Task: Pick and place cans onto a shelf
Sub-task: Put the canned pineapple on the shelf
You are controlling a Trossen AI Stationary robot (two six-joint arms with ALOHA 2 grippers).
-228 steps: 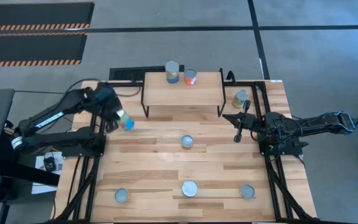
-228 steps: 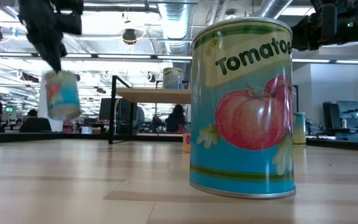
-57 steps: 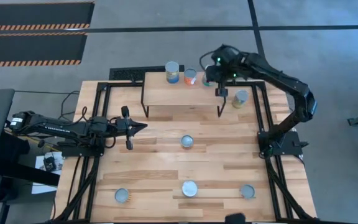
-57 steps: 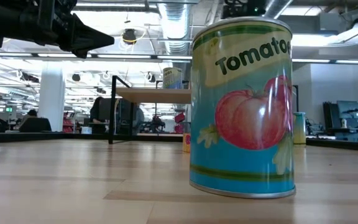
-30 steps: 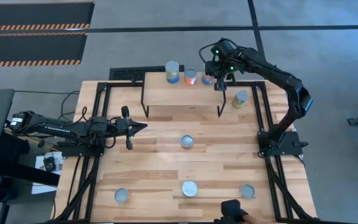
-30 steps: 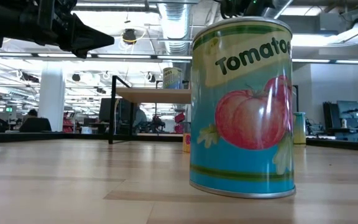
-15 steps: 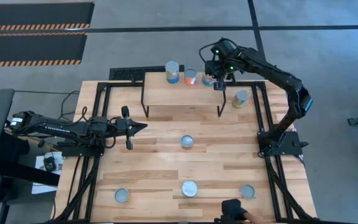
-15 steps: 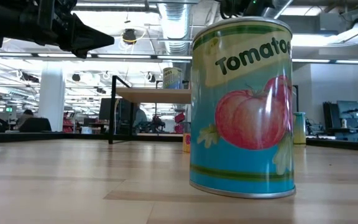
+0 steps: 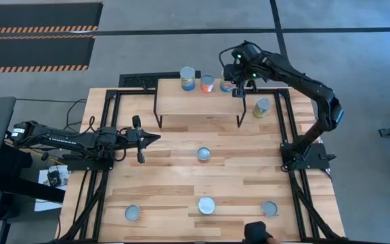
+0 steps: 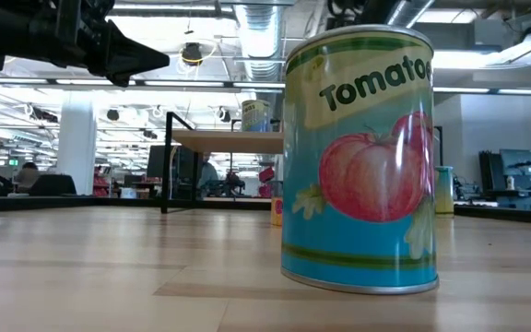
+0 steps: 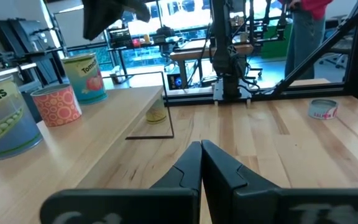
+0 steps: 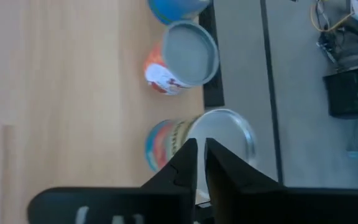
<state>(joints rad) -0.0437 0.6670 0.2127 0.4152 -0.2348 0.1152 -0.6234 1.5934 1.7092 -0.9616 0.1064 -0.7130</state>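
So you have 3 cans up on the shelf (image 9: 195, 103) at the back edge of the table (image 9: 168, 173). They stand in a row along the shelf's back edge: the blue can (image 9: 187, 78), the orange-red can (image 9: 207, 83) and the tomato can (image 9: 227, 86), which is nearest the shelf's right end.

Your right gripper (image 9: 236, 89) hangs just over the tomato can. From its own camera, its 2 fingers (image 12: 185, 163) are close together with nothing between them, and the can's silver top shows past them. So that can looks let go and standing by itself.

Your left gripper (image 9: 145, 139) waits over the left side of the table, fingers pressed together, holding nothing.

You have 5 cans left, I think. The olive can (image 9: 262, 107) stands on the table just beside the shelf's right legs. 1 can (image 9: 203, 154) sits in the middle of the table. 3 more stand along the front edge: the left one (image 9: 133, 213), the middle one (image 9: 206, 205) and the right one (image 9: 269, 209).

So you are not yet half done. The olive can is the closest one for the right gripper.
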